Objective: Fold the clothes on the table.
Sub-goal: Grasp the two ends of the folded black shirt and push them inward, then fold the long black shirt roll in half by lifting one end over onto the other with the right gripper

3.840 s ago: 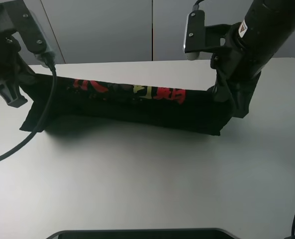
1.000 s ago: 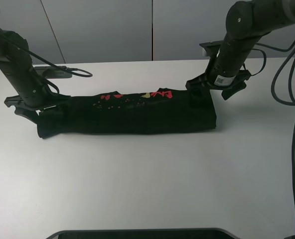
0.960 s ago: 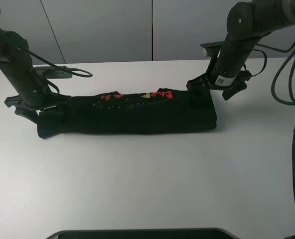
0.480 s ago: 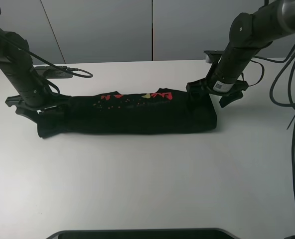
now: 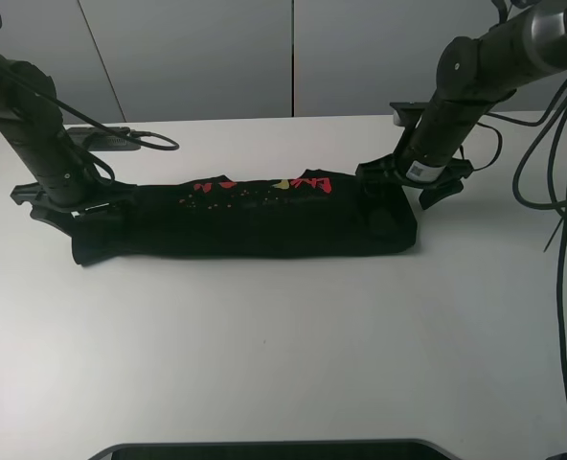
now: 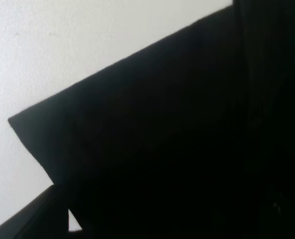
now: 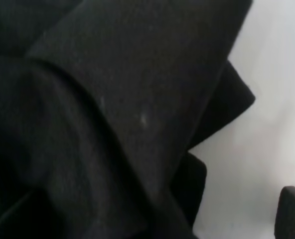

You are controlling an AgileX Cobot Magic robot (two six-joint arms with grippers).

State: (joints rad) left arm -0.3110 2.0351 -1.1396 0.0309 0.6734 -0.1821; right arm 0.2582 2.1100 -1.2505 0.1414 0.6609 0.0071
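The black T-shirt (image 5: 264, 222) lies on the white table (image 5: 283, 335) as a long folded strip, with red and yellow print (image 5: 264, 186) along its far edge. My left gripper (image 5: 80, 217) sits low at the strip's left end. My right gripper (image 5: 395, 188) sits low at its right end. In the left wrist view black cloth (image 6: 177, 139) fills most of the frame and one finger (image 6: 28, 216) shows far to one side. In the right wrist view creased cloth (image 7: 112, 99) lies beside one finger (image 7: 293, 214) over bare table. Both grippers look open.
A black cable (image 5: 140, 142) runs from the left arm across the table's back left. Several cables (image 5: 561, 240) hang along the right side. A dark rounded object (image 5: 264, 450) sits at the front edge. Grey wall panels stand behind.
The shirt, held up off the table by both grippers 3.8 s ago, now lies flat as a strip. Both grippers are now still.
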